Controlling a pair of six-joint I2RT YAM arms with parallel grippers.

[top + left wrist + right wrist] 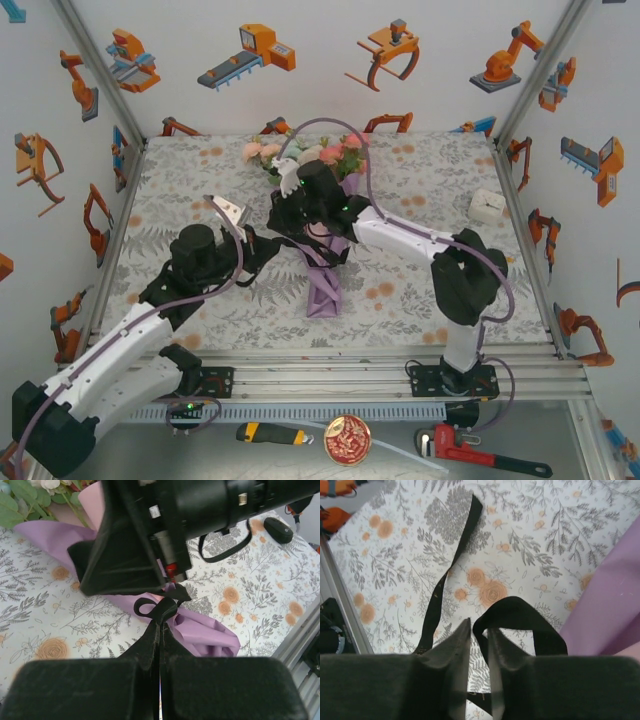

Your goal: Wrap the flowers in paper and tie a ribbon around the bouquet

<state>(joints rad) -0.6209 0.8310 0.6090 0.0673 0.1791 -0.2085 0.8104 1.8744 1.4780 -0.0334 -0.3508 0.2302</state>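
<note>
- The bouquet [322,285] lies flat, with the flowers [300,155] at its far end. The ribbon [162,615] crosses the purple paper [210,630] at the bouquet's waist, loosely looped.
- The left gripper [160,632], on the bouquet's left, has its jaws clamped together on one ribbon tail.
- The right gripper [479,630], over the bouquet's waist, has its jaws slightly apart, with a ribbon loop draped beside them.
- We judge the knot needs tightening. We should pull both tails evenly, low and slowly, straight away from the bouquet, so the cone doesn't slide.
</note>
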